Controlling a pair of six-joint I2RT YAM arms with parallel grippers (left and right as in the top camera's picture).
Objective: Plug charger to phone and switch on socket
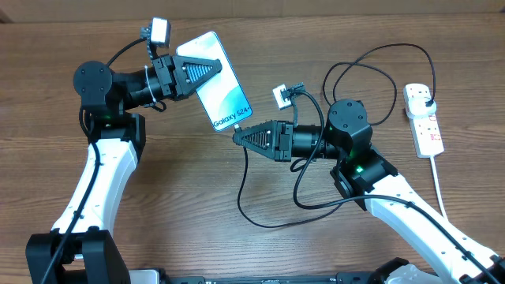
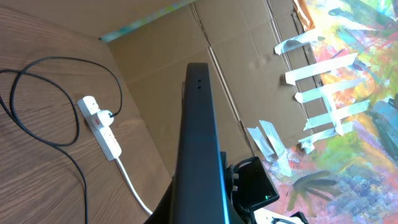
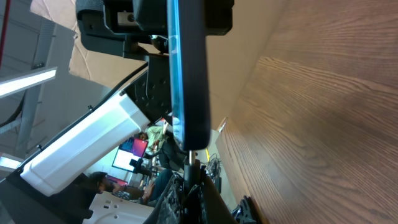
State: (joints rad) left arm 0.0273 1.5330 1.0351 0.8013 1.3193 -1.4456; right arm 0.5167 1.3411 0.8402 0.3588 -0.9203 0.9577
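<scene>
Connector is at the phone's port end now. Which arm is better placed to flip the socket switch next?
Right, probably. The socket lies on that arm's side, beyond its base; the left tool is shut on the raised phone, far across.

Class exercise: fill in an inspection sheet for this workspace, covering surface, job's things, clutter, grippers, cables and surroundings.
Surface: wooden table, plain grain.
Job's things: phone held off the table, light blue screen facing up; charger tip at the phone's lower end, seating unclear; power strip at the far right with the white plug in it, switch state unreadable.
Clutter: nothing seen.
Grippers: left gripper shut on the phone; right gripper shut on the charger tip.
Cables: charger lies in slack loops on the table; white cord runs from the strip toward the near edge.
Surroundings: cardboard wall; painted sheet with white tape.
</scene>
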